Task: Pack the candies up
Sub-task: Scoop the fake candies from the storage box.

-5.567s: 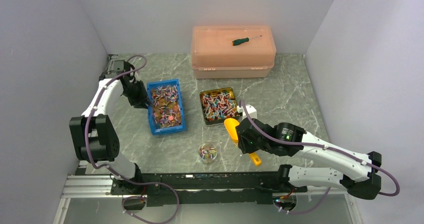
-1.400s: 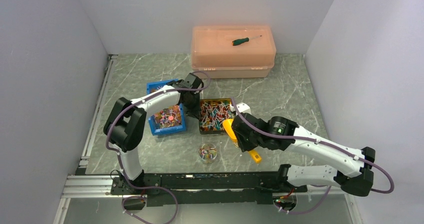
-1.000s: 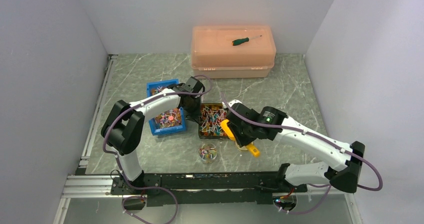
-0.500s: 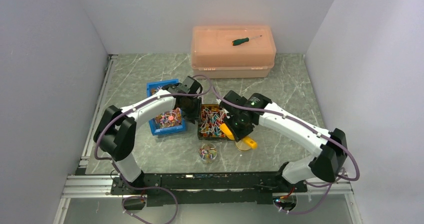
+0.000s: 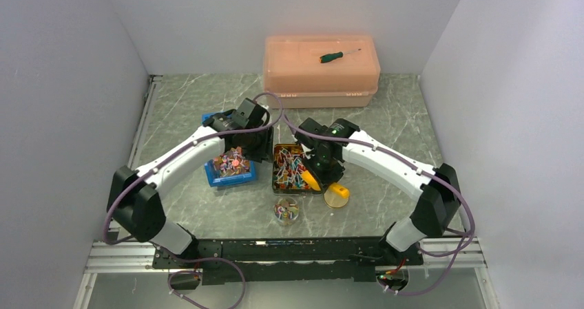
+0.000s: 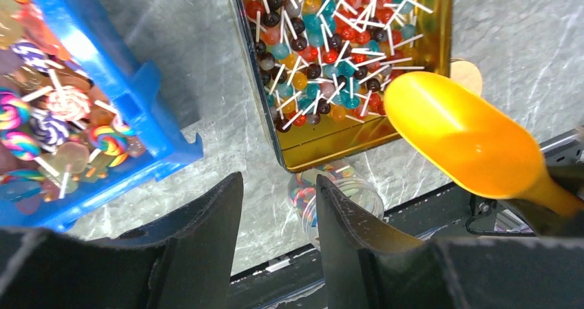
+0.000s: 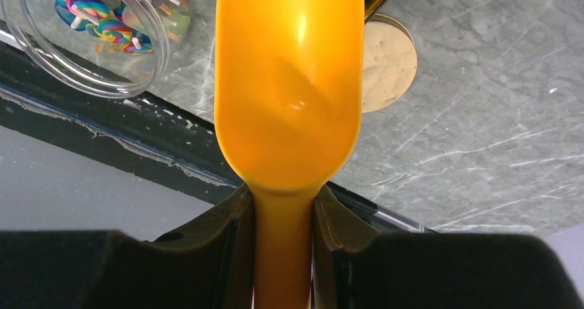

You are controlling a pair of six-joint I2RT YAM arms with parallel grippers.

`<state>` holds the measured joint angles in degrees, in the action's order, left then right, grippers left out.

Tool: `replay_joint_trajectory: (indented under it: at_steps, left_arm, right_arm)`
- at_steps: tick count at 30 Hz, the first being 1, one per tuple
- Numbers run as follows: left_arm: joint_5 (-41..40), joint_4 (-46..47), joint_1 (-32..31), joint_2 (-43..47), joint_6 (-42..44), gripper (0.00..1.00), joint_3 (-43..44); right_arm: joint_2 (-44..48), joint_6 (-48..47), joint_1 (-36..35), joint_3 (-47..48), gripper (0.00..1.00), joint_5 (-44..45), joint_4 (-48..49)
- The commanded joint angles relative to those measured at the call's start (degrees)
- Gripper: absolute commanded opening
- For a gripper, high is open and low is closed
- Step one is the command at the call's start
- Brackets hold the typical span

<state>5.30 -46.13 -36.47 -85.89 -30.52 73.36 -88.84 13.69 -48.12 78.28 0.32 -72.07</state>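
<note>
Broadly, the green marbled table [image 5: 399,126] carries a pale orange storage box [image 5: 296,65] at the back, with a blue bin [image 6: 148,109] and a gold tin [image 6: 337,140] side by side nearer the arms. The candies [image 6: 330,47] lie heaped in the tin, and bigger swirled ones fill the bin (a few also sit in the jar). The left gripper [image 6: 279,185] hovers above the strip of table between bin and tin, its fingers apart with nothing between them. The right gripper [image 7: 282,199] is clamped on the handle of the orange scoop [image 7: 289,82], whose bowl hangs over the tin's near right corner. A clear jar [image 7: 82,68] stands open just in front of the tin. Its tan lid [image 7: 389,65] lies flat beside that corner. A green-handled screwdriver [image 5: 337,56] rests on the storage box.
</note>
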Motion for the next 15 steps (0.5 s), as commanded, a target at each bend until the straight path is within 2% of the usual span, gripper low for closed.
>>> replay_joint_trajectory:
  at_steps: [1, 5, 15]
  left_arm:
    - [-4.27, -2.46, -0.18, 6.63, 3.6, 0.49, 3.02]
    - [-5.15, -1.73, -0.18, 12.56, 6.01, 0.51, 1.4]
    - [-13.58, 0.13, -0.18, 22.19, 11.37, 0.54, -3.72]
  right_arm:
    - [-2.36, -1.29, 0.46, 3.87, 0.0, -1.18, -2.45]
    - [-5.17, -1.9, 0.65, 5.68, 0.0, -1.33, -3.35]
    - [-12.77, -2.96, 1.86, 9.48, 0.0, -0.93, -5.12]
